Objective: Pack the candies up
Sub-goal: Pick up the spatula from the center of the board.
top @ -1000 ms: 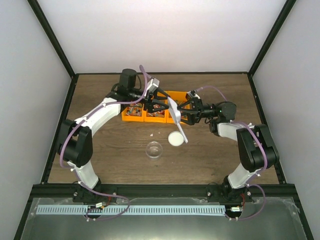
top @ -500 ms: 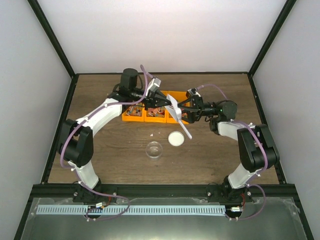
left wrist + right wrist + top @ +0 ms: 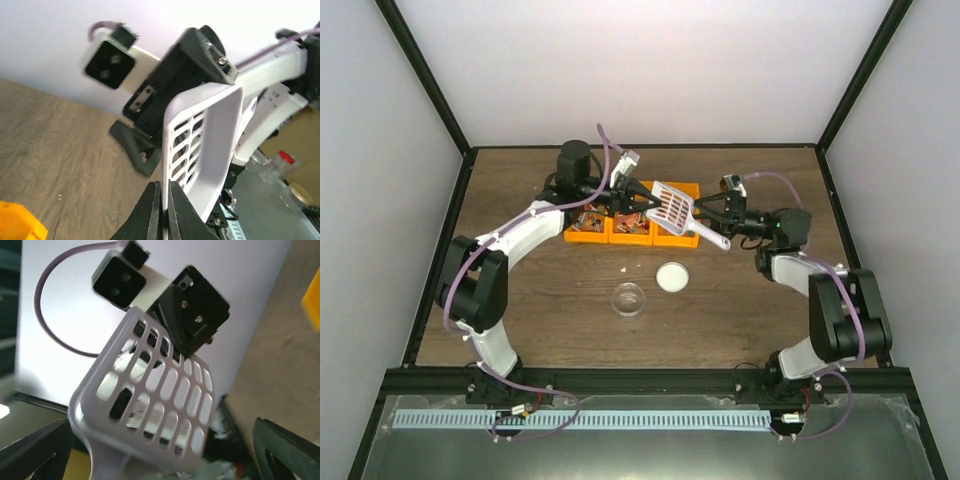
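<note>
The candies (image 3: 588,220) lie in the orange bin (image 3: 582,238), and above it the slotted scoop (image 3: 672,208) seems mid-handover, the left gripper (image 3: 163,192) pinching its rim between pressed fingers and the right gripper (image 3: 712,217) with fingers spread round its handle, so the next move is probably for the right gripper to back away from the scoop.

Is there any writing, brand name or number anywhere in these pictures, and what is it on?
No text can be read in any view.
The white slotted scoop, the orange bin and the small clear cup show no lettering.
The red-capped jar in the left wrist view is too blurred to tell.
</note>
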`<control>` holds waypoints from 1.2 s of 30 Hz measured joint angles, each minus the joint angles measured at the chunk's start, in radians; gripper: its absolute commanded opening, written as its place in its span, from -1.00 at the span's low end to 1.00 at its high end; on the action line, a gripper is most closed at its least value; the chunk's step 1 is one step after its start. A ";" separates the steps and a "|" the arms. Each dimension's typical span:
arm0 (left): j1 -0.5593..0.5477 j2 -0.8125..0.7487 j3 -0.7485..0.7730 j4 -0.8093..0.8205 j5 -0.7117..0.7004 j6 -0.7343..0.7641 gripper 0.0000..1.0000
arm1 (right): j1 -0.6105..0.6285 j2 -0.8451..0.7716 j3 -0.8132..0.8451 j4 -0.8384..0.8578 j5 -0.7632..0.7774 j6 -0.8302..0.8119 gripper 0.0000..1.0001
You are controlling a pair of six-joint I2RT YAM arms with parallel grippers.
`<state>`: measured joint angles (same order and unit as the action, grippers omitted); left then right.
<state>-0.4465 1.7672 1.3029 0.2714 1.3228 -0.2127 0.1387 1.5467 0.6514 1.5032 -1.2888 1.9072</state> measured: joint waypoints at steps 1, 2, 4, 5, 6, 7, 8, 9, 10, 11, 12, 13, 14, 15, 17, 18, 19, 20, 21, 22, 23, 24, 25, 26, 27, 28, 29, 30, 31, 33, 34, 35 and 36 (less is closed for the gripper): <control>0.008 0.001 -0.002 0.027 -0.005 -0.043 -0.92 | -0.019 -0.044 -0.007 -0.092 0.000 -0.087 1.00; 0.017 0.001 -0.002 0.047 -0.010 -0.074 -0.92 | -0.031 -0.091 -0.005 -0.209 0.004 -0.193 1.00; 0.038 0.001 -0.002 0.089 -0.021 -0.132 -0.92 | -0.044 -0.183 0.044 -0.514 0.042 -0.438 1.00; 0.047 0.001 -0.002 0.098 -0.028 -0.159 -0.92 | -0.045 -0.214 0.085 -0.657 0.072 -0.552 1.00; 0.053 0.002 -0.001 0.101 -0.037 -0.188 -0.92 | -0.045 -0.240 0.134 -0.805 0.110 -0.671 1.00; 0.056 0.005 0.002 0.101 -0.039 -0.211 -0.92 | -0.046 -0.257 0.167 -0.910 0.145 -0.760 1.00; 0.057 0.013 0.014 0.101 -0.039 -0.246 -0.92 | -0.045 -0.278 0.193 -1.016 0.189 -0.849 1.00; 0.057 0.021 0.022 0.103 -0.040 -0.270 -0.92 | -0.046 -0.297 0.204 -1.093 0.220 -0.914 0.99; 0.057 0.031 0.030 0.107 -0.038 -0.307 -0.92 | -0.048 -0.314 0.204 -1.149 0.251 -0.962 0.97; 0.056 0.039 0.032 0.114 -0.035 -0.336 -0.92 | -0.050 -0.333 0.202 -1.212 0.283 -1.007 0.95; 0.056 0.045 0.032 0.117 -0.027 -0.363 -0.92 | -0.051 -0.347 0.199 -1.258 0.310 -1.043 0.90; 0.055 0.051 0.031 0.126 -0.023 -0.400 -0.92 | -0.052 -0.360 0.195 -1.297 0.333 -1.074 0.86; 0.055 0.056 0.031 0.134 -0.022 -0.434 -0.92 | -0.052 -0.372 0.186 -1.327 0.354 -1.104 0.83; 0.055 0.060 0.031 0.143 -0.021 -0.476 -0.92 | -0.052 -0.381 0.178 -1.349 0.366 -1.125 0.78; 0.055 0.062 0.030 0.146 -0.020 -0.530 -0.92 | -0.052 -0.397 0.159 -1.384 0.380 -1.159 0.73; 0.055 0.061 0.030 0.137 -0.023 -0.545 -0.92 | -0.052 -0.402 0.153 -1.395 0.385 -1.170 0.72; 0.055 0.061 0.031 0.118 -0.027 -0.543 -0.92 | -0.052 -0.406 0.151 -1.409 0.390 -1.179 0.72; 0.055 0.059 0.032 0.080 -0.036 -0.527 -0.92 | -0.053 -0.410 0.151 -1.424 0.400 -1.185 0.73; 0.055 0.059 0.039 0.026 -0.045 -0.504 -0.92 | -0.055 -0.415 0.151 -1.434 0.409 -1.189 0.74; 0.055 0.059 0.048 -0.035 -0.055 -0.472 -0.92 | -0.057 -0.422 0.151 -1.447 0.419 -1.191 0.76; 0.055 0.059 0.061 -0.097 -0.062 -0.439 -0.92 | -0.061 -0.433 0.151 -1.465 0.435 -1.191 0.76; 0.055 0.059 0.077 -0.166 -0.066 -0.404 -0.92 | -0.066 -0.445 0.151 -1.479 0.450 -1.189 0.76; 0.055 0.059 0.092 -0.218 -0.071 -0.375 -0.92 | -0.071 -0.459 0.151 -1.490 0.466 -1.188 0.76; 0.056 0.060 0.108 -0.270 -0.078 -0.342 -0.92 | -0.078 -0.478 0.151 -1.502 0.483 -1.185 0.76; 0.056 0.060 0.121 -0.316 -0.086 -0.314 -0.92 | -0.085 -0.494 0.151 -1.511 0.495 -1.184 0.76; 0.056 0.060 0.133 -0.359 -0.091 -0.286 -0.92 | -0.096 -0.508 0.151 -1.519 0.498 -1.175 0.75; 0.056 0.060 0.137 -0.385 -0.092 -0.269 -0.92 | -0.108 -0.519 0.151 -1.523 0.500 -1.164 0.75; 0.056 0.060 0.139 -0.412 -0.092 -0.249 -0.92 | -0.127 -0.527 0.150 -1.521 0.498 -1.150 0.75; 0.056 0.060 0.139 -0.436 -0.098 -0.231 -0.92 | -0.150 -0.535 0.148 -1.516 0.497 -1.131 0.74; 0.056 0.061 0.139 -0.478 -0.119 -0.211 -0.92 | -0.183 -0.546 0.144 -1.508 0.490 -1.108 0.70; 0.056 0.061 0.139 -0.493 -0.123 -0.203 -0.92 | -0.191 -0.546 0.144 -1.504 0.485 -1.102 0.68; 0.056 0.061 0.139 -0.505 -0.128 -0.195 -0.92 | -0.195 -0.546 0.144 -1.497 0.474 -1.096 0.65; 0.056 0.061 0.139 -0.516 -0.132 -0.187 -0.92 | -0.196 -0.544 0.144 -1.490 0.458 -1.088 0.60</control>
<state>-0.3904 1.8278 1.4418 -0.2443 1.1912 -0.4000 -0.0570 1.0023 0.7952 0.0135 -0.8310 0.8196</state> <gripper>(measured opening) 0.042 0.846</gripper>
